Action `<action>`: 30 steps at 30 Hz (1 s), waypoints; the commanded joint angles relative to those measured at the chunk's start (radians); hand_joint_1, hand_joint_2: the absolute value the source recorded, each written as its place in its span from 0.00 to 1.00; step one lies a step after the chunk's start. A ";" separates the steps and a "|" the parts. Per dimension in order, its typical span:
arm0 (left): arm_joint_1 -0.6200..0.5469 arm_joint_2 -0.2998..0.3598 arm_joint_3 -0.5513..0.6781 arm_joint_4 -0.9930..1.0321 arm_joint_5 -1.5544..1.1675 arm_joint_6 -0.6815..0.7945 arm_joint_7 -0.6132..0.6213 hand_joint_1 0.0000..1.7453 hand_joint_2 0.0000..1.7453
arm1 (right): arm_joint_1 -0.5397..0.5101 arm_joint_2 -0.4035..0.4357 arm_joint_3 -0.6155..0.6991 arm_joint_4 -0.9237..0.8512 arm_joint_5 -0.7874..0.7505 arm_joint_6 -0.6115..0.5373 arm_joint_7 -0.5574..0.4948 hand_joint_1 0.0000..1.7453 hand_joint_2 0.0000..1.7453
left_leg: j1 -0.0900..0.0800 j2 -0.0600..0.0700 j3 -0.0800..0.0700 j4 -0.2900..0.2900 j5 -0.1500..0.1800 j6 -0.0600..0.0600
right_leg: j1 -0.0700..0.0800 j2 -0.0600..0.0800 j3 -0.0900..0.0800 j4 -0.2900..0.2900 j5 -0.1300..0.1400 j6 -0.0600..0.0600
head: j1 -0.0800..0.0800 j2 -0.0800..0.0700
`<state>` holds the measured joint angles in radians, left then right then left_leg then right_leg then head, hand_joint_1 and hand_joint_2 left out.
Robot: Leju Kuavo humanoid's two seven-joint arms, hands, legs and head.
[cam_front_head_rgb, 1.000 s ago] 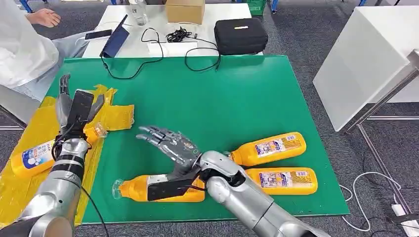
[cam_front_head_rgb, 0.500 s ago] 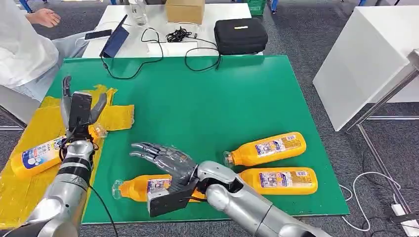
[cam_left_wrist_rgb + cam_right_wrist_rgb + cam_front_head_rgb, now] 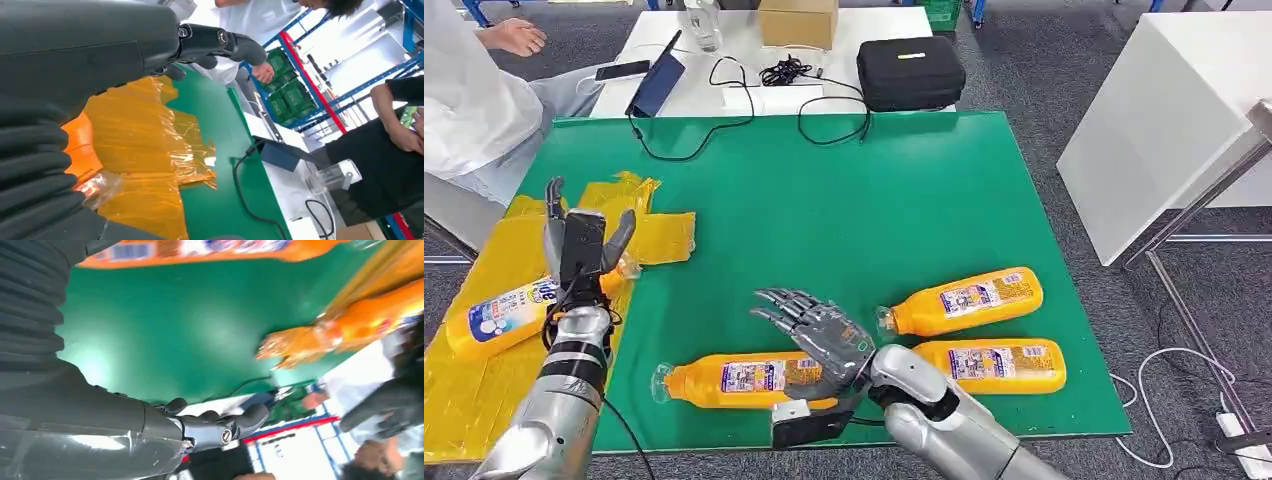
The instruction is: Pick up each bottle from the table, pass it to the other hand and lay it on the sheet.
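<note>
Right hand [image 3: 819, 335] shifted right, uncovering orange-filled bottle [image 3: 744, 381]; fingers spread.

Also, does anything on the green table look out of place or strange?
Mostly no. The yellow sheet is crumpled and hangs past the table's left edge. One bottle already lies on it, below the left hand. Nothing looks spilled.

Four orange bottles were counted: one on the yellow sheet [image 3: 484, 390], behind the left hand [image 3: 582, 245], and three on the green table [image 3: 854, 200]. Those three were the near bottle [image 3: 724, 380] by the right hand [image 3: 824, 340], the far right bottle [image 3: 969, 300] and the near right bottle [image 3: 994, 364]. One sheet, one green table and two hands were counted.
</note>
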<state>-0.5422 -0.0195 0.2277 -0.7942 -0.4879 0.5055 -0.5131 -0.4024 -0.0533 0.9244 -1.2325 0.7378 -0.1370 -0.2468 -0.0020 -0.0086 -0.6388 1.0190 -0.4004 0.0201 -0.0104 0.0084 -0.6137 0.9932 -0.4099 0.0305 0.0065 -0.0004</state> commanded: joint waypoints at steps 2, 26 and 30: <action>-0.011 -0.016 0.036 0.019 0.013 -0.001 -0.002 0.00 1.00 | 0.012 -0.082 -0.056 -0.065 0.019 0.007 0.008 0.00 1.00 | 0.001 -0.001 0.003 0.000 -0.002 -0.001 | 0.001 -0.002 0.004 -0.001 -0.002 -0.001 | 0.000 0.000; -0.098 -0.023 0.038 0.177 0.061 0.019 -0.044 0.00 1.00 | -0.257 0.035 0.150 0.082 -0.217 0.267 0.016 0.00 1.00 | 0.001 0.002 0.002 0.002 -0.001 -0.001 | 0.001 0.001 0.001 0.001 -0.001 -0.001 | 0.000 0.000; -0.103 -0.024 0.038 0.184 0.062 0.018 -0.044 0.00 1.00 | -0.270 0.032 0.174 0.086 -0.244 0.282 0.004 0.00 1.00 | 0.001 0.000 0.001 0.000 0.000 -0.001 | 0.001 -0.001 0.002 0.000 -0.001 0.000 | 0.000 0.000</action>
<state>-0.5815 -0.0370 0.2346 -0.7095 -0.4353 0.5249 -0.5581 -0.5742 -0.0194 0.9903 -1.1856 0.5283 0.1183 -0.2384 -0.0018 -0.0087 -0.6388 1.0191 -0.4002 0.0200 -0.0103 0.0084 -0.6137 0.9933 -0.4099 0.0305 0.0065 -0.0004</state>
